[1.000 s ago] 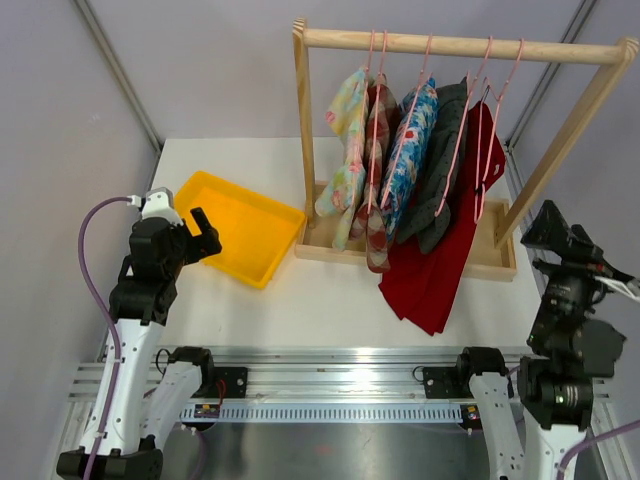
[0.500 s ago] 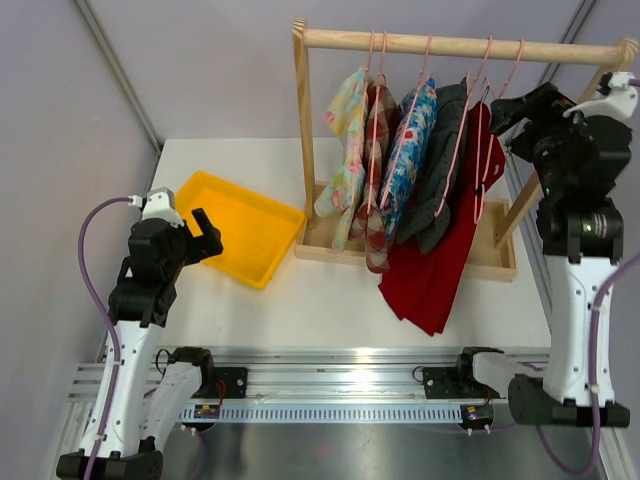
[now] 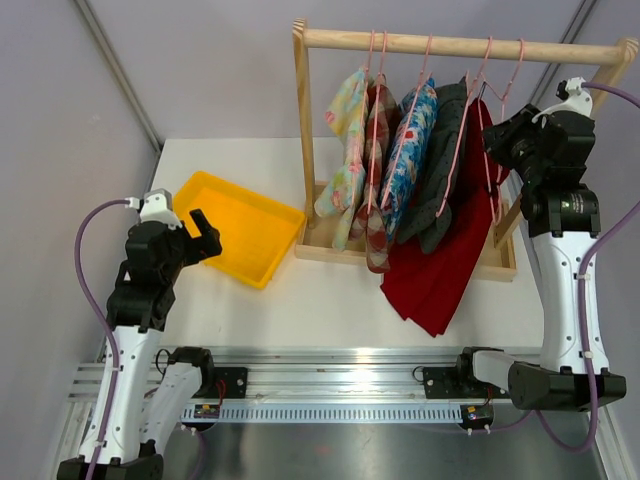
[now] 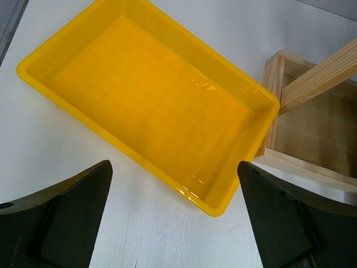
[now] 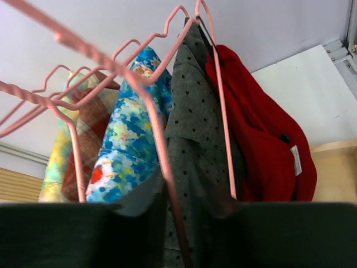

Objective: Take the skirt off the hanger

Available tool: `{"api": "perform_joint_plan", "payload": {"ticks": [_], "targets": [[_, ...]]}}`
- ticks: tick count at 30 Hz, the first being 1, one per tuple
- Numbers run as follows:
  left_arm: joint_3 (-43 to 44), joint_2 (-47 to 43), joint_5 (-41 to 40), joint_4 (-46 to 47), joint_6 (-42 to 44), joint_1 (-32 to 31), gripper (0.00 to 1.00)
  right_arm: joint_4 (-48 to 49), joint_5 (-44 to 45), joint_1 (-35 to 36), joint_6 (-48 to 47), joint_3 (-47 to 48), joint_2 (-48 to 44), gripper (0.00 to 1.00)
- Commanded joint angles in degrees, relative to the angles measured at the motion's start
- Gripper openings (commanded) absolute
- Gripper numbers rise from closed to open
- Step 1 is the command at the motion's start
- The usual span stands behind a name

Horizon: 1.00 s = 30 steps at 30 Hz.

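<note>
Red skirt [image 3: 440,270] hangs at the right end of the wooden rack [image 3: 440,42] on a pink hanger [image 3: 478,190]. Its lower part spills over the rack's base onto the white desk [image 3: 320,300]. To its left on the same rail hang a grey dotted garment [image 3: 440,170], a blue floral one [image 3: 412,140], a plaid one [image 3: 378,170] and a pale floral one [image 3: 347,150], each on its own pink hanger.

The right gripper [image 3: 495,138] is raised beside the top of the red skirt, just under the rail. In the right wrist view its dark fingers [image 5: 83,234] fill the bottom edge, and a pink hanger wire [image 5: 159,151] runs down between them, with grey fabric close behind it. I cannot tell whether the fingers are clenched on that wire or only stand around it. I also cannot tell which garment that wire carries.

The left gripper [image 3: 205,240] hovers high over the desk at the near edge of the yellow tray [image 3: 240,230]. Its fingers [image 4: 61,218] are spread wide and grasp nothing. The tray lies just left of the rack's base.
</note>
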Motion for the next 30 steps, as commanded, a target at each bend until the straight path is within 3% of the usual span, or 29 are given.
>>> {"api": "perform_joint_plan", "payload": {"ticks": [1,3,9,12,16,17,19,20,24,25,30], "targets": [[1.57,-0.75,1.33,1.69,0.36,-0.21,0.99,1.23,-1.16,-0.05,-2.40,-0.95,-0.35,0.20],[3.23,-0.49,1.59,1.34,0.36,-0.21,0.99,0.96,-1.43,0.04,-3.19,-0.78,0.09,0.00],[14.47,3.80,2.03,-1.38,0.79,-1.96,0.99,0.35,-1.17,-0.05,-3.02,3.25,-0.79,0.00],[24.92,7.24,6.59,-1.57,2.11,-3.02,0.99,-0.88,-1.08,-0.05,-2.49,7.81,-0.79,0.00],[42.67,18.11,13.54,-4.02,1.85,-6.26,0.99,-3.08,-0.90,-0.05,-2.31,13.10,-2.10,0.00],[49.32,19.80,13.72,-4.63,1.42,-10.45,0.99,-3.51,-0.90,-0.05,-2.14,13.98,-2.63,0.00],[53.85,23.84,11.98,-4.38,1.50,-16.61,0.99,-4.04,-0.90,-0.05,-1.96,14.34,-4.38,0.00],[57.78,25.34,8.66,-4.12,1.76,-24.04,0.99,-4.83,-0.82,-0.05,-1.79,14.34,-5.00,0.00],[63.96,31.23,1.53,-2.45,3.17,-41.04,0.99,-7.73,-1.60,-0.05,-1.09,14.25,-7.81,0.00],[64.24,32.46,0.20,-1.92,3.69,-47.95,0.99,-8.17,-1.95,-0.05,-0.56,14.16,-9.21,0.00],[61.17,39.39,-9.73,4.22,11.60,-68.99,0.99,-9.67,-4.94,0.04,0.58,11.09,-15.01,0.00]]}}
